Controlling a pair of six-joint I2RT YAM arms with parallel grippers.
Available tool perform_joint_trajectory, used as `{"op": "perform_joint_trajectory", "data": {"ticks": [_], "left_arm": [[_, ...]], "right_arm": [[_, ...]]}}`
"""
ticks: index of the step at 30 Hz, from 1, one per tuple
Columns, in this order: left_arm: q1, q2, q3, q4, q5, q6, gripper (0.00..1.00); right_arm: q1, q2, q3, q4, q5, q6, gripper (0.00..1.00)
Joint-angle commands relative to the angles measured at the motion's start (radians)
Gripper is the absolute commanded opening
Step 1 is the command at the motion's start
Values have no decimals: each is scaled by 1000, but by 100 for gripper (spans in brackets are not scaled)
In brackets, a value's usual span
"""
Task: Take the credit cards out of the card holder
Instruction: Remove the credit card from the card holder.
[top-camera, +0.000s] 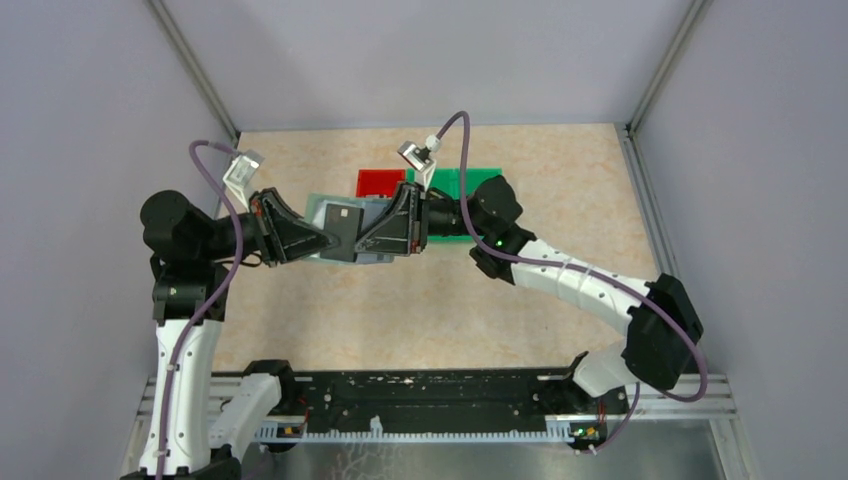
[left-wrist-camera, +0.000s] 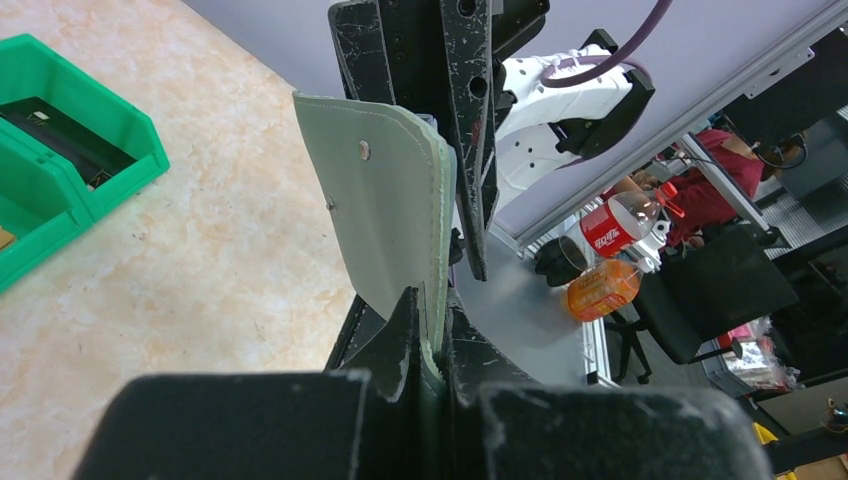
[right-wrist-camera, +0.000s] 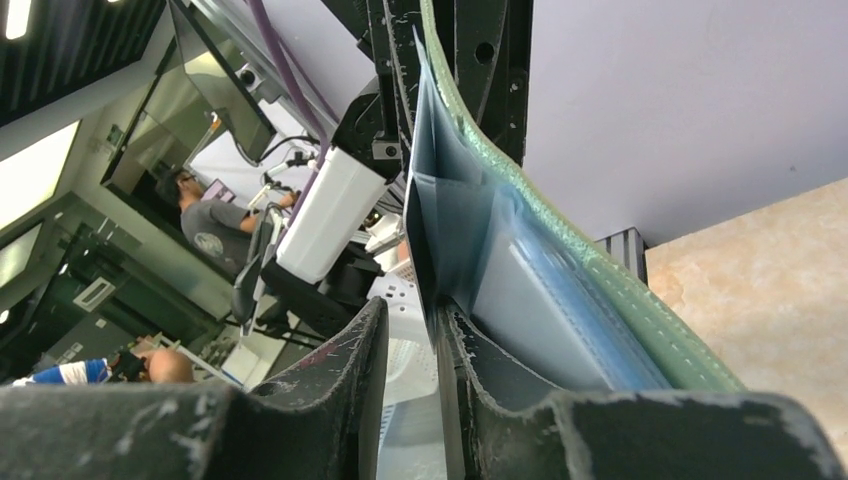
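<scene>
Top external: card holder (top-camera: 316, 206) held open, dark credit card (top-camera: 345, 232) on inside.

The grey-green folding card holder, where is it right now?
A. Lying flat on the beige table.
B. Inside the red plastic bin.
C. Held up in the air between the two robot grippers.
C: the grey-green folding card holder stands upright in the air, one edge pinched in the left gripper, with the right gripper at its opposite end.
</scene>
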Motion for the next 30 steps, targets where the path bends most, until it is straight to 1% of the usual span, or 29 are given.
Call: {"op": "perform_joint_trajectory", "data": {"ticks": [1,3,5,8,12,13,15,18,23,26,30], "left_arm": [[2,-16,-5,-1,10,32,0],[2,-14,-2,-11,9,38,0],[2,-12,2,-15,12,40,0],[2,-8,12,-21,16,42,0],[1,-7,14,-3,15,8,22],[2,-7,13,12,18,-11,26],[2,-9,6,50,28,-46,28],[2,-18,-9,126,44,-99,27],[2,-21,-5,188,48,-139,15],[2,-17,-4,216,45,-164,10],[2,-17,-3,233,39,-183,9]], "right_arm": [[11,11,86,84,-4,7,22],[11,20,98,78,-6,7,18],[12,20,99,80,-6,6,13],[9,11,85,81,2,-2,0],[9,-3,51,97,22,-5,0],[9,-3,44,103,25,-3,0],[9,-1,31,124,32,7,0],[8,3,18,147,37,21,0],[9,2,-7,177,40,37,0],[9,-3,-32,211,41,55,0],[9,-23,-71,243,50,59,0]]}}
